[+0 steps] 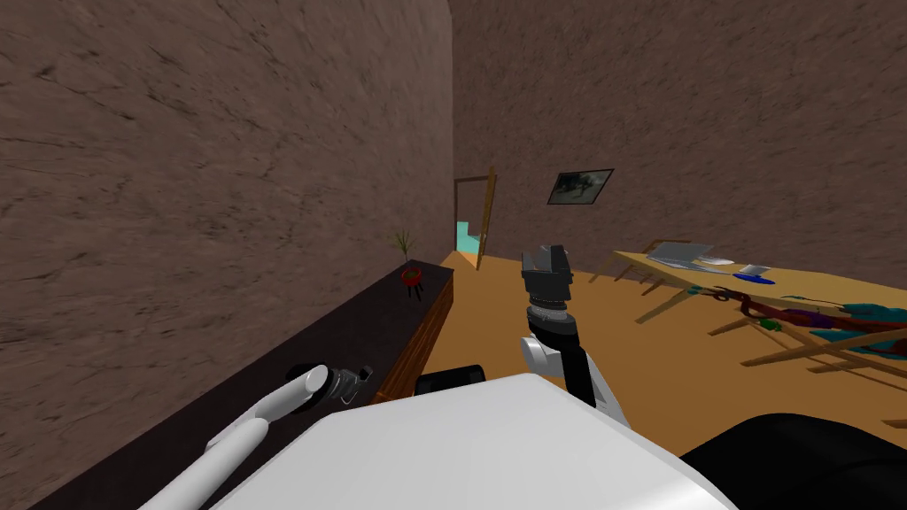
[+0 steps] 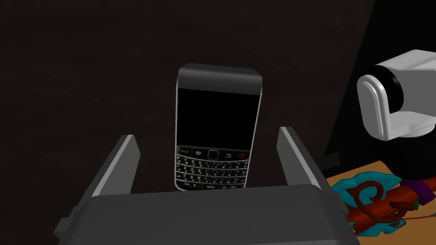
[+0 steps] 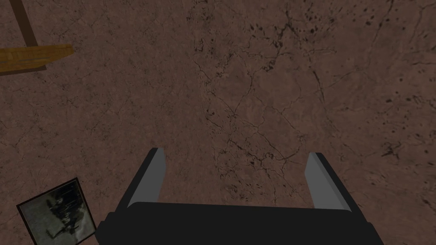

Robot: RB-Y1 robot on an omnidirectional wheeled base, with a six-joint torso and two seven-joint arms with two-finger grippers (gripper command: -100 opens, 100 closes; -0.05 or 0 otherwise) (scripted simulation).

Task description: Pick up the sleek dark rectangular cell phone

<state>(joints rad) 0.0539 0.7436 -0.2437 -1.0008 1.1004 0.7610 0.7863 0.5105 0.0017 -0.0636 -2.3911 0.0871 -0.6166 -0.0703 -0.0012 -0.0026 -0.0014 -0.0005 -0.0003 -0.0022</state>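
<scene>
L. gripper point(image 2: 206, 134), fingers spread, hung low over the cell phone point(image 2: 217, 123), one blade on either side of its keypad end, w/ a gap on both sides and no contact seen. The phone lay flat, screen up, on the dark sideboard top point(image 2: 85, 64), its length in line w/ the gripper and its screen end the farther one. It was probably light, stiff and thin. Its glossy case and screen looked slick, so a pinch across the long side edges, approx. from keypad to mid-body, seemed the surest hold, w/ blades set low enough to catch those thin edges. The screen was judged the fragile part. R. gripper point(image 3: 236, 153), likewise spread and holding nothing, stood raised above the orange floor point(image 1: 478, 301). At the sideboard's far end stood a small plant in a red pot point(image 1: 410, 273). A cluttered wooden table point(image 1: 824, 285) sat across the rm.
</scene>
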